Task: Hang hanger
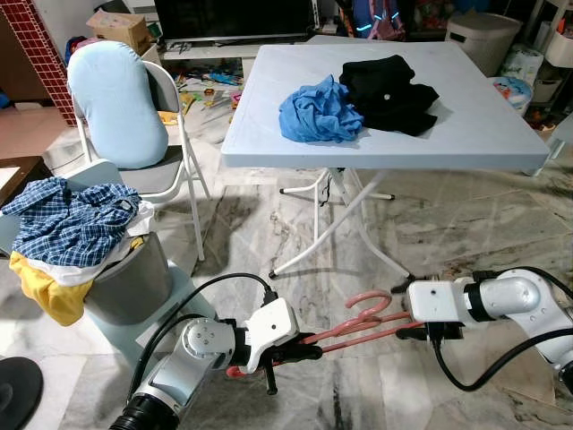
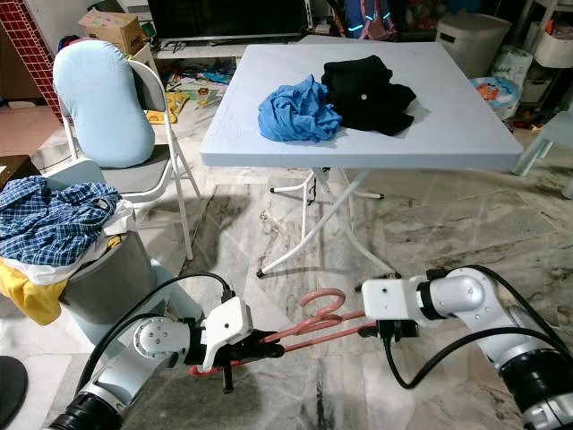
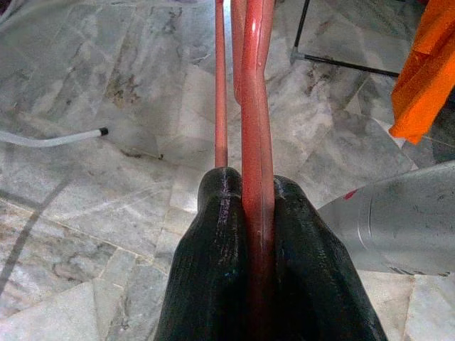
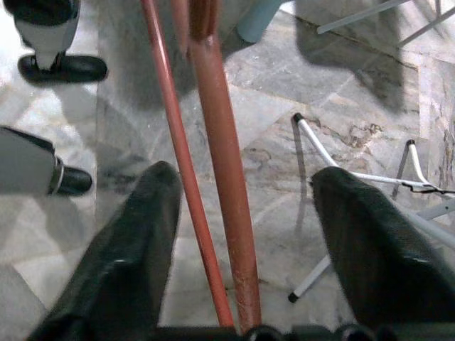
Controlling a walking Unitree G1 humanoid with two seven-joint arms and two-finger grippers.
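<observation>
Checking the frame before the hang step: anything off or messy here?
Yes. The pink hanger is bare: the left claw is shut on it, and the right claw is open around its other end. The blue garment and black garment lie crumpled on the table. Clothes spill over the laundry basket.

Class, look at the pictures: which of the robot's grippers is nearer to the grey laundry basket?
Left. The left gripper is just beside the laundry basket; the right gripper is farther off, beyond the pink hanger.

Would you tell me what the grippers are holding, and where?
The left gripper clamps the pink hanger by one arm's end; the right gripper is open around it.
</observation>
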